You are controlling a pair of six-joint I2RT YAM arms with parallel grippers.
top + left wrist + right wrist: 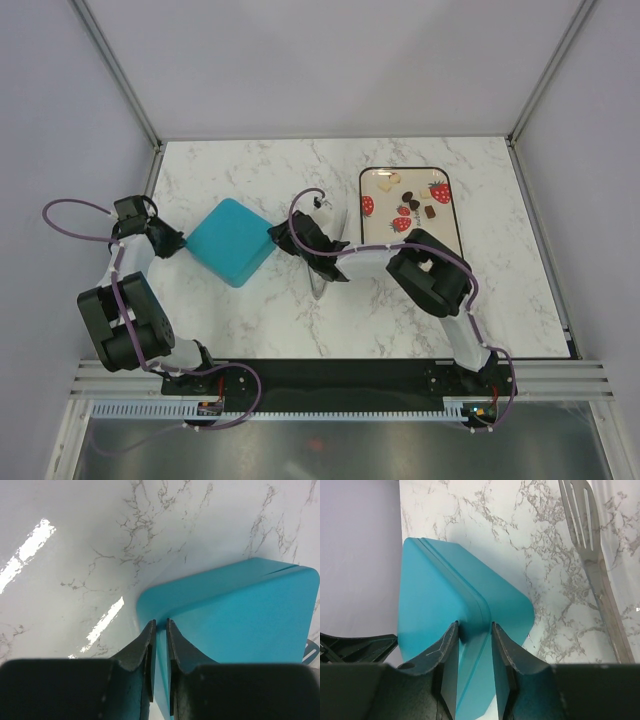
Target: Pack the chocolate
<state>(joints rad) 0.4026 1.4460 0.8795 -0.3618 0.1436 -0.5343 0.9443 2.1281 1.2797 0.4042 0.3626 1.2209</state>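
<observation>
A teal lidded box (232, 255) sits on the marble table, left of centre. My left gripper (183, 243) is shut on the box's left corner; in the left wrist view the gripper (161, 622) pinches the thin teal edge of the box (240, 615). My right gripper (278, 238) is shut on the opposite right corner; in the right wrist view the gripper (475, 625) straddles the lid seam of the box (435, 595). The chocolate (410, 205), several brown and cream pieces, lies on a strawberry-print tray (445, 225) at the back right.
Silver tongs (320, 285) lie on the table just under the right arm, also in the right wrist view (590, 555). The left gripper's body (355, 647) shows beyond the box. Grey enclosure walls stand on the left, back and right.
</observation>
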